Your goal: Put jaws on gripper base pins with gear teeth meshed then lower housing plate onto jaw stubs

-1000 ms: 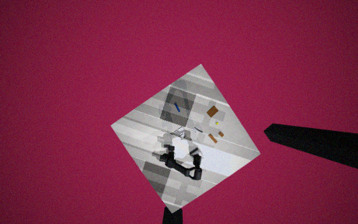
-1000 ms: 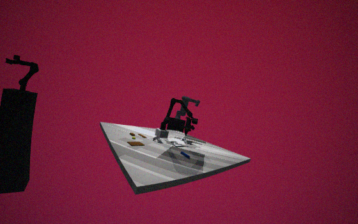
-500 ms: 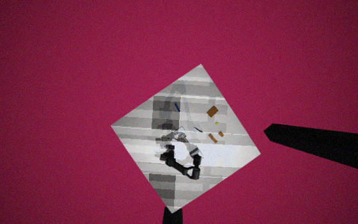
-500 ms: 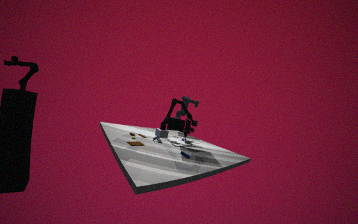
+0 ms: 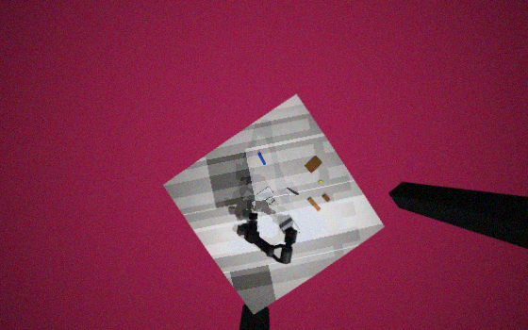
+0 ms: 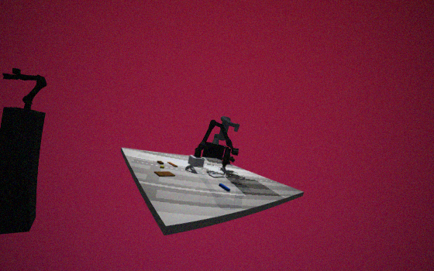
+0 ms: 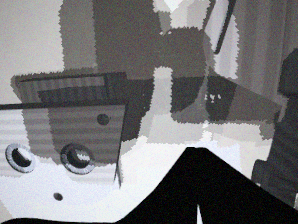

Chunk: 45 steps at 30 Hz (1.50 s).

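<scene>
My gripper [image 6: 224, 167] [image 7: 194, 156] is shut and empty, pointing down low over the table. A pale plate-like part [image 7: 45, 132] with two ringed round features and small dark holes lies left of the fingertips in the wrist view; I cannot tell whether it is the base or the housing plate. A dark part [image 7: 284, 150] with a short round stub stands at the right edge, perhaps a jaw. A pale, dark-edged piece [image 7: 218, 22] is at the top. White outlined parts [image 5: 265, 192] [image 6: 217, 174] lie near the gripper. Pins and gear teeth are too small to tell.
A grey block [image 5: 288, 222] [image 6: 196, 161] stands by the arm's base. A dark thin piece [image 5: 292, 190] [image 6: 191, 169] lies nearby. Farther off are a blue bar [image 5: 261, 158] [image 6: 224, 187], a brown plate [image 5: 313, 164] [image 6: 164, 173], an orange bar [image 5: 314, 204] and a yellow piece [image 5: 321, 182].
</scene>
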Each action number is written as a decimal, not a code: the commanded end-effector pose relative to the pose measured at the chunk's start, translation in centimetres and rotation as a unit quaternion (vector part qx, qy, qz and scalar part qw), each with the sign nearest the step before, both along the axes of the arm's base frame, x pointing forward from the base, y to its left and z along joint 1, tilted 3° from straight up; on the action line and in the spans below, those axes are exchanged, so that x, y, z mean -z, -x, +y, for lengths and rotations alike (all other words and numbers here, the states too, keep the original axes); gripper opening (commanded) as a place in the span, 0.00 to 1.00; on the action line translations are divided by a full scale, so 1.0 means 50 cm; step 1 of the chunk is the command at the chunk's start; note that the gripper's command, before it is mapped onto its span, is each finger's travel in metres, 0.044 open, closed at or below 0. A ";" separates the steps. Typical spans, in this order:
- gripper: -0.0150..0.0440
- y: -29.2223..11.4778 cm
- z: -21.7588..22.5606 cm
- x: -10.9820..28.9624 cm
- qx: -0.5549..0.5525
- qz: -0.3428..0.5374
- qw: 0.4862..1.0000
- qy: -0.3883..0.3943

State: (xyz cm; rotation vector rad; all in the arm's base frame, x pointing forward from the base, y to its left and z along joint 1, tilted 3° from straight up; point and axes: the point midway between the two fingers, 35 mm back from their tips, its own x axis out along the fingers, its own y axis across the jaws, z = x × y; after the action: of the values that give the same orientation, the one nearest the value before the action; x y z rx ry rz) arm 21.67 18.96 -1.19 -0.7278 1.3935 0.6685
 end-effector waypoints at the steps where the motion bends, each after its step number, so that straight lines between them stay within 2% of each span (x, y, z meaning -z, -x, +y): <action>1: 0.25 0.003 -0.002 0.012 -0.003 0.004 1.000 0.002; 45: 0.25 -0.089 -0.074 0.004 -0.003 0.002 1.000 0.004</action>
State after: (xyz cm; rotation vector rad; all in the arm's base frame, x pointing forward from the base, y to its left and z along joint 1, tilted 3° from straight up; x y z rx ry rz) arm 25.85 15.38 -1.43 -0.7344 1.3986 0.6637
